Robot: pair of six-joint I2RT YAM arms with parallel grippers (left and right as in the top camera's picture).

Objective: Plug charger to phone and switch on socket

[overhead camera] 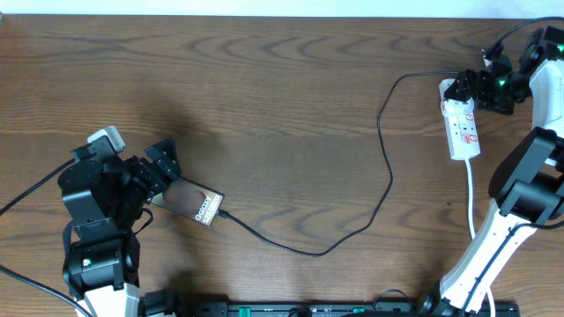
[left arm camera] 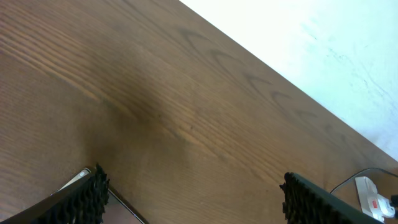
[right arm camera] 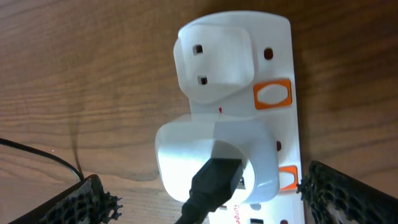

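Note:
The phone (overhead camera: 198, 205) lies flat at the lower left, its white text at the right end; one corner shows in the left wrist view (left arm camera: 121, 210). The black charger cable (overhead camera: 388, 167) runs from the phone's right end, where its tip touches the phone, in a loop up to the socket (overhead camera: 463, 128). My left gripper (overhead camera: 161, 179) is open over the phone's left end; in the left wrist view its fingers (left arm camera: 196, 200) hold nothing. My right gripper (overhead camera: 470, 88) is open over the socket's top end, its fingers (right arm camera: 205, 200) straddling the white adapter (right arm camera: 214, 155) with the black plug in it.
Two orange switches (right arm camera: 272, 94) (right arm camera: 287, 178) sit on the socket's right edge beside a second white plug (right arm camera: 214, 59). The socket's white cord (overhead camera: 471, 198) runs down past the right arm's base. A black rail (overhead camera: 308, 309) lines the table's front edge.

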